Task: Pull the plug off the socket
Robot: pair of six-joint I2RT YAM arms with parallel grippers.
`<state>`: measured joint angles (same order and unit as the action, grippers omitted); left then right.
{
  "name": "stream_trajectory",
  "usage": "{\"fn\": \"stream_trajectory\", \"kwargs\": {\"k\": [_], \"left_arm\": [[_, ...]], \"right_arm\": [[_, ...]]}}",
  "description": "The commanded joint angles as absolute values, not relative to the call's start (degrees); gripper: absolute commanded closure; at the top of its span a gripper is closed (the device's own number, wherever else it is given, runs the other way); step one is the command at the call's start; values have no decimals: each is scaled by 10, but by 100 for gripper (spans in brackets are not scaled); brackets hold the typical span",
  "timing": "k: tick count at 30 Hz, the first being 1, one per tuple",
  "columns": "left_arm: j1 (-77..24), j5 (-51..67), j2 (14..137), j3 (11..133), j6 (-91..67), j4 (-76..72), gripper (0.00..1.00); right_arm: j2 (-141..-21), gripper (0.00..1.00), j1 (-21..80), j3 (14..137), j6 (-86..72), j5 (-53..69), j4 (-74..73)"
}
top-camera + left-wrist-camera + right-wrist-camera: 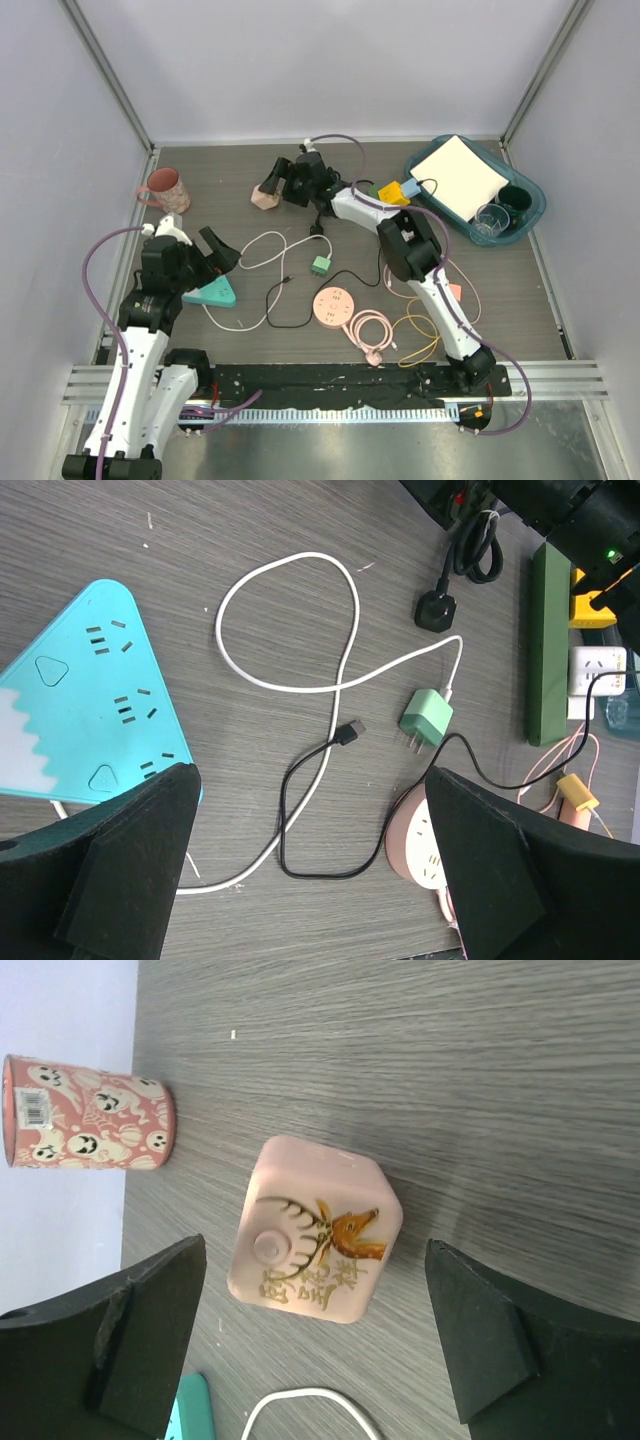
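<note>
A grey wood-grain table [450, 200] is seen from above and from two wrist cameras. The green plug [426, 717] lies loose near the middle of the table, its two metal prongs bare and pointing toward the round pink socket [418, 845] just beside it. It is not seated in anything, so that plug appears to be out already. Its white cable [296, 557] loops slackly across the table, and a black cable [350, 731] curls past the pink socket with its free end nearby. The left gripper [308, 775] hovers over this spot, fingers spread wide and holding nothing. One finger is above the corner of a teal triangular power strip [90, 695], a stance that suits coming down on the cables. At the far side, the right gripper [312, 1250] is also wide and empty, its fingers flanking a pink cube [315, 1225] without touching it, likely lined up to grasp it. A ghost-patterned mug [90, 1112] stands near the cube. A dark green strip [548, 650] has a white adapter [597, 670] and a yellow plug [590, 605] against it; whether they are plugged in cannot be told.
</note>
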<state>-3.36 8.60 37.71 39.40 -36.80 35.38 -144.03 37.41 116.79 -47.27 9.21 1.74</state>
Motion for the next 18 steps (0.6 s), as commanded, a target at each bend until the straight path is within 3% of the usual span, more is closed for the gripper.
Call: {"fn": "stream_trajectory", "kwargs": {"k": [1,7,18], "left_arm": [[-33,84,374,403,-356,333,0],[-33,76,371,403,-357,335,0],[-33,76,355,398,-360,330,0]], "right_arm": [[-1370,3,346,1181,-462,88,-25],[-1268,2,306,1138,-391,89,-109],[-982,2,186,924,-250,43,-293]]}}
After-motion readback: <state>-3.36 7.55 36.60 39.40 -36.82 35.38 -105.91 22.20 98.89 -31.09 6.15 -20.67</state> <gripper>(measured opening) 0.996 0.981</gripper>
